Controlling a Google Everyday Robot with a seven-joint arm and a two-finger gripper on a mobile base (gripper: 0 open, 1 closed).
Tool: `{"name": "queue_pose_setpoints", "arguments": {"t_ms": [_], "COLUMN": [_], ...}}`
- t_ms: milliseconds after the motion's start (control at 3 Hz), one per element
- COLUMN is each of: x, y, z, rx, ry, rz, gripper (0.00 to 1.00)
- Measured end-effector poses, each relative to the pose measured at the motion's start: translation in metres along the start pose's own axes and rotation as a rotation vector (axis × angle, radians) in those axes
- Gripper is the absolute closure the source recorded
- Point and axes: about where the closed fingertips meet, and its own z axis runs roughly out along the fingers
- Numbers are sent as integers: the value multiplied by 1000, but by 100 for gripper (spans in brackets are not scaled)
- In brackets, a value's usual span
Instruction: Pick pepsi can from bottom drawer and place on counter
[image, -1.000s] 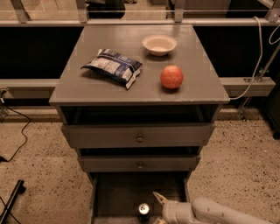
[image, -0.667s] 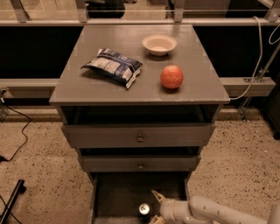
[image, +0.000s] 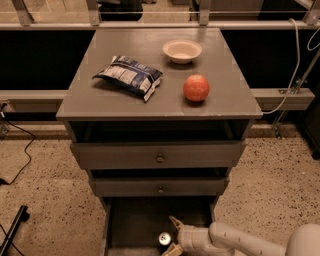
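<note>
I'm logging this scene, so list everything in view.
Flat grey wooden counter: one, grey, cabinet top.
Crinkly blue-and-white snack bag: one, counter left.
Round cream bowl: one, counter rear.
Round red-orange fruit: one, counter right.
Shallow knobbed drawers: two, grey, below counter.
Deep bottom drawer: one, grey, pulled out.
Dark-blue pepsi can: one, upright on the drawer's floor.
Pale two-finger gripper: one, open beside the can.
</note>
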Motion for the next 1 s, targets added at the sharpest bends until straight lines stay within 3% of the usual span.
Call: {"name": "queue_pose_setpoints", "arguments": {"t_ms": [667,1000], "x": [15,18], "y": [-1,6], "z": [19,22], "rx": [-1,21], "ry": [-38,-124], "rz": [34,81], "gripper": [42,65]}}
